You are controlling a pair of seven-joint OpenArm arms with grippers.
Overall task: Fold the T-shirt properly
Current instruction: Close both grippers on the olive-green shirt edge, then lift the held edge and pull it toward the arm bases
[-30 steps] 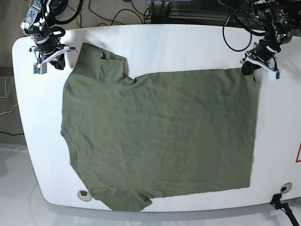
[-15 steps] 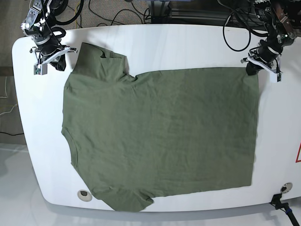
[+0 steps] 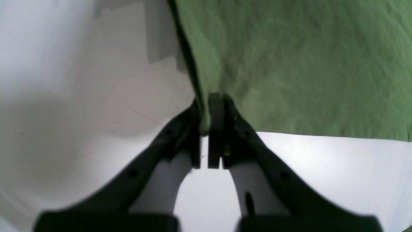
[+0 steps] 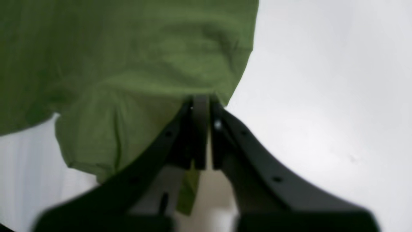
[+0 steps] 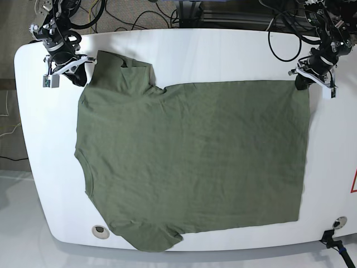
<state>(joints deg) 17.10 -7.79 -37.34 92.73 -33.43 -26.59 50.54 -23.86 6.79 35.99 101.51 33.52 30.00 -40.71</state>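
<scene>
The olive-green T-shirt [image 5: 189,162] lies spread flat across the white table [image 5: 223,50], neck side toward the base view's left and hem toward its right. My left gripper [image 5: 302,83] is at the far right hem corner. In the left wrist view it [image 3: 204,111] is shut, with the T-shirt's [image 3: 305,64] corner pinched between its fingers. My right gripper [image 5: 83,74] is at the far left sleeve. In the right wrist view its jaws [image 4: 206,103] stand almost together at the sleeve edge of the T-shirt [image 4: 128,48]. Whether cloth is between them does not show.
Black cables [image 5: 139,14] lie behind the table's far edge. A small round hole [image 5: 100,230] sits near the front left edge. A black clamp [image 5: 333,239] is at the front right corner, and a red-and-white sticker [image 5: 354,181] is at the right edge.
My right gripper has moved right, from bare table up to the sleeve edge. My left gripper has drawn the hem corner a little farther right, straightening the hem.
</scene>
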